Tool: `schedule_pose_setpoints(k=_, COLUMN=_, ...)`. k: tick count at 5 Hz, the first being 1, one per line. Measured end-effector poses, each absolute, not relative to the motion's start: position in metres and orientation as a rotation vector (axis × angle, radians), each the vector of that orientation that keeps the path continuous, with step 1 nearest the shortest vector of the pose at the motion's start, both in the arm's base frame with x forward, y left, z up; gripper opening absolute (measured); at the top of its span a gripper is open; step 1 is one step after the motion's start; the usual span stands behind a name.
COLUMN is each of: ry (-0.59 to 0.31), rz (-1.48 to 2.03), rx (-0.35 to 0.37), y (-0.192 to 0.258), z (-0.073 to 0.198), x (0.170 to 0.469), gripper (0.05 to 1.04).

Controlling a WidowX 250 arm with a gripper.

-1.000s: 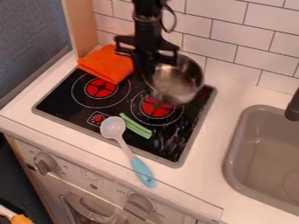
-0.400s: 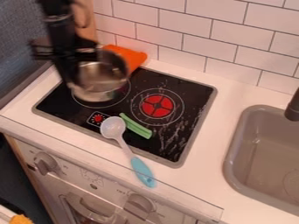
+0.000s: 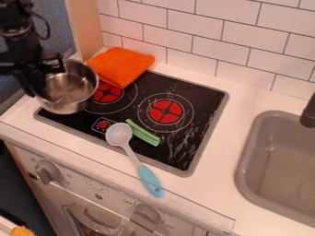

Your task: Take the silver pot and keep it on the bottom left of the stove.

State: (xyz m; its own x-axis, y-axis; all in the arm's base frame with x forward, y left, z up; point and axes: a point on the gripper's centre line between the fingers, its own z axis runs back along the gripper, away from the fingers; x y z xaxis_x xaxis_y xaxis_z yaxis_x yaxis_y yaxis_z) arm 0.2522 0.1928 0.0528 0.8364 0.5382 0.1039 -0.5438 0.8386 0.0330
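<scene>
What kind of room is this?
It looks like a little kitchen, perhaps a toy one. There's a stove with red rings on top, a gray sink to the right, and a silver pot for cooking.

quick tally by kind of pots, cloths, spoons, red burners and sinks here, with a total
Silver pot: 1
Orange cloth: 1
Spoon: 1
Red burners: 2
Sink: 1
Total: 6
</scene>
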Motion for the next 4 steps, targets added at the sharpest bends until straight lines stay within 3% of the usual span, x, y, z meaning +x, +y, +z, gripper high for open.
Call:
schedule_pose_setpoints(k=2, ry=-0.061, rz=0.564, rx=0.014, y=0.199, z=0.02, x=0.25, gripper=0.078)
schedule_pose_setpoints(k=3, ry=-0.054, rz=0.575, rx=-0.003, y=0.2, z=0.017, x=0.255, gripper=0.119)
schedule_pose_setpoints(k=4, ry=-0.046, rz=0.597, rx=-0.013, y=0.2, z=0.019, x=0.256, gripper=0.297)
